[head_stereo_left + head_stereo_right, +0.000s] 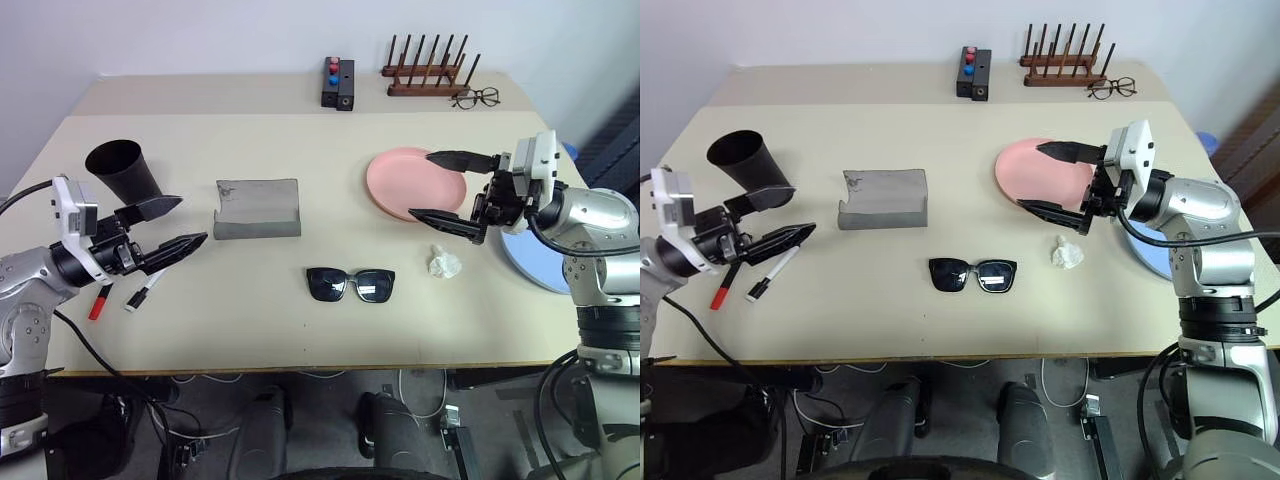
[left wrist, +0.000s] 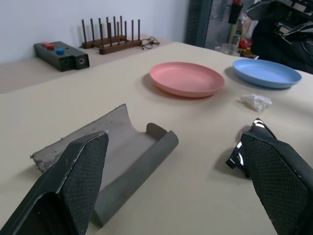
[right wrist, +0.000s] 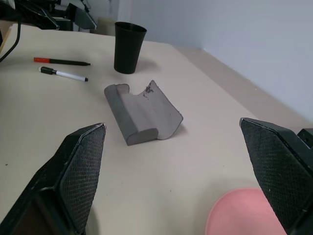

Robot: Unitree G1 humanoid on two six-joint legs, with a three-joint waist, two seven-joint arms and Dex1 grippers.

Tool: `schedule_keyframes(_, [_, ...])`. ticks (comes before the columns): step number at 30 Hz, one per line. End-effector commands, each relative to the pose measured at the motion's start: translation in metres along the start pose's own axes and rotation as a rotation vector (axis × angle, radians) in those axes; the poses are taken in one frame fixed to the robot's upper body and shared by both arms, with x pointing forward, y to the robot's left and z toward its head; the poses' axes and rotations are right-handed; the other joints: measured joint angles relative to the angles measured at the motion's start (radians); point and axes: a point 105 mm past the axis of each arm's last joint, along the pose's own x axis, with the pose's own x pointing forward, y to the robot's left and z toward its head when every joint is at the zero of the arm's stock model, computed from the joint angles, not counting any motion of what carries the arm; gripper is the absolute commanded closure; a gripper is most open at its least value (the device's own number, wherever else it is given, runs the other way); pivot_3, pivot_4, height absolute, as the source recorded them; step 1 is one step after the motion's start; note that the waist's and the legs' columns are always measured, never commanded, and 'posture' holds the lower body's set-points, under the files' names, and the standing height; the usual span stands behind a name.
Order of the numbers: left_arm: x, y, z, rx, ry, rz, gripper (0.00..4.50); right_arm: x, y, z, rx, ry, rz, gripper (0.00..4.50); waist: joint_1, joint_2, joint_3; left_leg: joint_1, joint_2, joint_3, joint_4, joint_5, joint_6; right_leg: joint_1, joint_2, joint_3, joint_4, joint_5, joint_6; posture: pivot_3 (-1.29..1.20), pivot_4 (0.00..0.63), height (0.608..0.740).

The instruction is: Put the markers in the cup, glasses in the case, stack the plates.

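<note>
Both sets of jaws stand spread wide with nothing between them: the left gripper (image 1: 172, 225) hangs at the left of the frame, its fingers reaching toward the middle well above the tabletop, and the right gripper (image 1: 452, 187) hovers at the right, fingers reaching toward the middle over the near edge of the pink plate (image 1: 405, 182). Directly below the left gripper, near the lower left, lie the red marker (image 1: 100, 301) and the white marker (image 1: 143, 291) side by side, and the black cup (image 1: 122, 170) stands just above them toward the upper left. The grey case (image 1: 257, 208) sits open left of centre, its flap folded back, and the sunglasses (image 1: 350, 284) lie lenses up at the lower centre, apart from the case. The blue plate (image 2: 266, 72) rests at the far right, partly behind the right arm, beside the pink one but not stacked on it; a crumpled white scrap (image 1: 443, 262) lies below the pink plate. Judged from this layout no step is yet done, and the arms look poised to begin. The left gripper's likeliest first job is the cup: it would need to stay level, move to the cup, and close around it from the side. The right gripper would need to catch the pink plate's rim to carry it onto the blue.
</note>
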Motion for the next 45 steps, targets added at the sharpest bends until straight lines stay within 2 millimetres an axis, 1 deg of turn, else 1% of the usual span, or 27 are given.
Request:
schedule_keyframes(1, [0.002, -0.002, 0.015, 0.044, -0.035, -0.017, 0.05, 0.002, -0.004, 0.013, -0.056, -0.034, 0.001, 0.00, 0.000, 0.000, 0.000, 0.000, 0.000, 0.000, 0.000, 0.000, 0.000, 0.000, 0.000, 0.000, 0.000, 0.000, 0.000, 0.00, 0.150, 0.740])
schedule_keyframes(6, [0.006, 0.000, 0.010, 0.002, -0.039, -0.004, 0.05, 0.000, -0.004, 0.012, -0.059, -0.037, -0.009, 0.00, 0.001, 0.000, 0.000, 0.000, 0.000, 0.000, 0.000, 0.000, 0.000, 0.000, 0.000, 0.000, 0.000, 0.000, 0.000, 0.00, 0.150, 0.740])
schedule_keyframes(13, [0.010, 0.014, 0.014, 0.047, -0.056, 0.021, 0.05, 0.008, 0.010, 0.031, -0.050, -0.095, 0.049, 0.00, 0.000, 0.000, 0.000, 0.000, 0.000, 0.000, 0.000, 0.000, 0.000, 0.000, 0.000, 0.000, 0.000, 0.000, 0.001, 0.00, 0.150, 0.740])
schedule_keyframes(16, [0.012, 0.014, 0.015, 0.054, -0.062, 0.013, 0.05, 0.009, 0.015, 0.035, -0.042, -0.114, 0.076, 0.00, 0.000, 0.000, 0.000, 0.000, 0.000, 0.000, 0.000, 0.000, 0.000, 0.000, 0.000, 0.000, 0.000, 0.001, 0.001, 0.00, 0.150, 0.740])
schedule_keyframes(19, [0.010, 0.017, 0.016, 0.068, -0.067, 0.022, 0.05, 0.013, 0.018, 0.040, -0.026, -0.152, 0.095, 0.00, 0.000, 0.000, 0.000, 0.000, 0.000, 0.000, 0.000, 0.000, 0.000, 0.000, 0.000, 0.000, 0.000, 0.000, 0.001, 0.00, 0.150, 0.740])
schedule_keyframes(22, [0.007, 0.022, 0.016, 0.071, -0.066, 0.044, 0.05, 0.025, 0.022, 0.037, -0.019, -0.173, 0.094, 0.00, 0.000, 0.000, 0.000, 0.000, 0.000, 0.000, 0.000, 0.000, 0.000, 0.000, 0.000, 0.000, 0.000, 0.000, 0.001, 0.00, 0.150, 0.740])
schedule_keyframes(24, [0.011, 0.020, 0.016, 0.053, -0.050, 0.036, 0.05, 0.024, 0.022, 0.036, -0.016, -0.173, 0.091, 0.00, 0.000, 0.000, 0.000, 0.000, 0.000, 0.000, 0.000, 0.000, 0.000, 0.000, 0.000, 0.000, 0.000, 0.001, 0.001, 0.00, 0.150, 0.740])
schedule_keyframes(26, [0.010, 0.026, 0.013, 0.056, -0.022, 0.064, 0.05, 0.025, 0.024, 0.035, -0.014, -0.174, 0.091, 0.00, 0.002, 0.000, 0.000, 0.000, 0.000, 0.000, 0.000, 0.000, 0.000, 0.000, 0.000, 0.000, 0.000, 0.001, 0.002, 0.00, 0.150, 0.740])
schedule_keyframes(28, [0.005, 0.035, 0.014, 0.074, -0.004, 0.108, 0.05, 0.031, 0.027, 0.037, -0.013, -0.181, 0.091, 0.00, 0.001, 0.000, 0.000, 0.000, 0.000, 0.000, 0.000, 0.000, 0.000, 0.000, 0.000, 0.000, 0.000, 0.001, 0.002, 0.00, 0.150, 0.740])
schedule_keyframes(29, [0.005, 0.036, 0.016, 0.072, -0.002, 0.114, 0.05, 0.032, 0.028, 0.038, -0.010, -0.187, 0.093, 0.00, 0.001, 0.000, 0.000, 0.000, 0.000, 0.000, 0.000, 0.000, 0.000, 0.000, 0.000, 0.000, 0.000, 0.001, 0.002, 0.00, 0.150, 0.740])
schedule_keyframes(33, [0.003, 0.035, 0.021, 0.093, 0.009, 0.156, 0.05, 0.034, 0.030, 0.039, 0.000, -0.207, 0.103, 0.00, 0.000, 0.000, 0.000, 0.000, 0.000, 0.000, 0.000, 0.000, 0.000, 0.000, 0.000, 0.000, 0.001, 0.001, 0.002, 0.00, 0.150, 0.740])
schedule_keyframes(35, [0.000, 0.033, 0.022, 0.109, 0.016, 0.176, 0.05, 0.037, 0.034, 0.037, 0.000, -0.205, 0.114, 0.00, 0.000, 0.000, 0.000, 0.000, 0.000, 0.000, 0.000, 0.000, 0.000, 0.000, 0.000, 0.000, 0.000, 0.001, 0.002, 0.00, 0.150, 0.740])
schedule_keyframes(39, [-0.012, 0.038, 0.022, 0.114, 0.045, 0.214, 0.05, 0.046, 0.038, 0.040, 0.004, -0.214, 0.121, 0.00, -0.001, 0.000, 0.000, 0.000, 0.000, 0.000, 0.000, 0.000, 0.000, 0.000, 0.001, 0.000, 0.001, 0.001, 0.002, 0.00, 0.150, 0.740])
schedule_keyframes(43, [-0.020, 0.047, 0.018, 0.068, 0.087, 0.266, 0.05, 0.048, 0.041, 0.042, 0.017, -0.214, 0.124, 0.00, 0.000, 0.000, 0.000, 0.000, 0.001, 0.000, -0.001, 0.000, 0.000, -0.001, 0.001, 0.000, 0.001, 0.000, 0.000, 0.00, 0.150, 0.740])
schedule_keyframes(45, [-0.027, 0.043, 0.011, -0.025, 0.124, 0.256, 0.05, 0.050, 0.042, 0.043, 0.020, -0.209, 0.120, 0.00, 0.000, 0.000, 0.000, 0.000, 0.001, 0.000, -0.001, 0.000, 0.000, -0.001, 0.001, 0.000, 0.001, 0.000, 0.000, 0.00, 0.150, 0.740])
